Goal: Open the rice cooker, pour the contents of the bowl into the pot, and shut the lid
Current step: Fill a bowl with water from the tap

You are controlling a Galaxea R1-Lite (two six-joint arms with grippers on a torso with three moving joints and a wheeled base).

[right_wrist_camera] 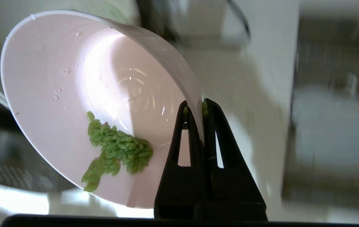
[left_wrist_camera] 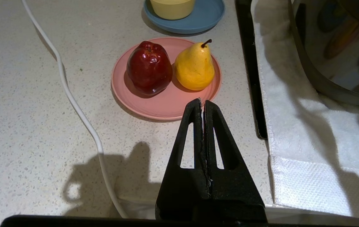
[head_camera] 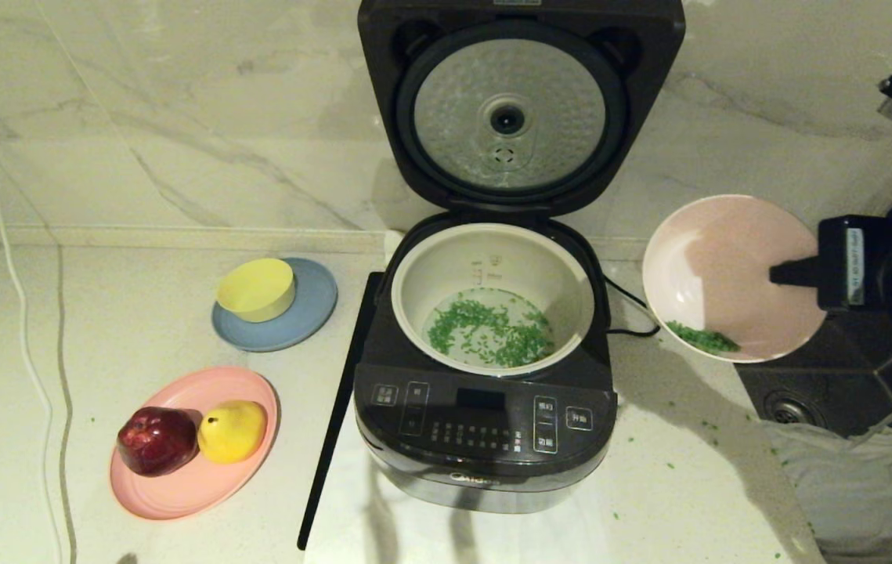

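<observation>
Pink bowl [head_camera: 727,274], tilted at right of frame beside the rice cooker [head_camera: 485,423], is pinched at its rim by the right gripper [right_wrist_camera: 194,108]; green contents [head_camera: 490,333] lie in the pot [head_camera: 492,243].

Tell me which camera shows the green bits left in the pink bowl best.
The right wrist view: the green bits cling inside the tilted pink bowl, close up. The head view shows only a small clump near the rim. The left wrist view shows none.
</observation>
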